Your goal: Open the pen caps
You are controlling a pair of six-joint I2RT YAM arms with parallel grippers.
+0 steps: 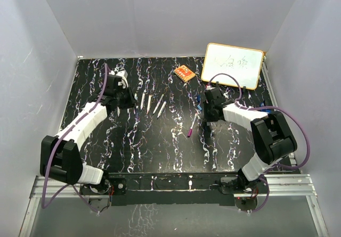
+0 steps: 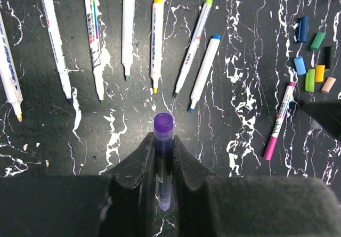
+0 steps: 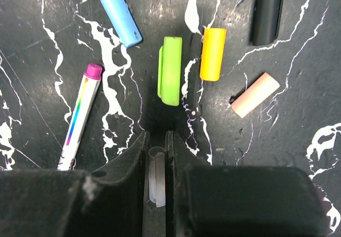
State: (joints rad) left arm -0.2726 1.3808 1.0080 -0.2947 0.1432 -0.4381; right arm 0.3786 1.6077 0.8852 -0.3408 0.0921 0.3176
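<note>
In the left gripper (image 2: 163,139) we are clamping a purple-ended pen (image 2: 163,124), axis pointing ahead; the right gripper (image 3: 156,139) is pinching a pale tube (image 3: 155,179). The pink pen (image 3: 80,114), seemingly capped, is lying just left of it, roughly parallel, nearer that arm.

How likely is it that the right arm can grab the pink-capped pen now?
Probably not yet: the pink-capped pen lies close, nothing over it, but the right end effector is shut on a small pale piece.
</note>
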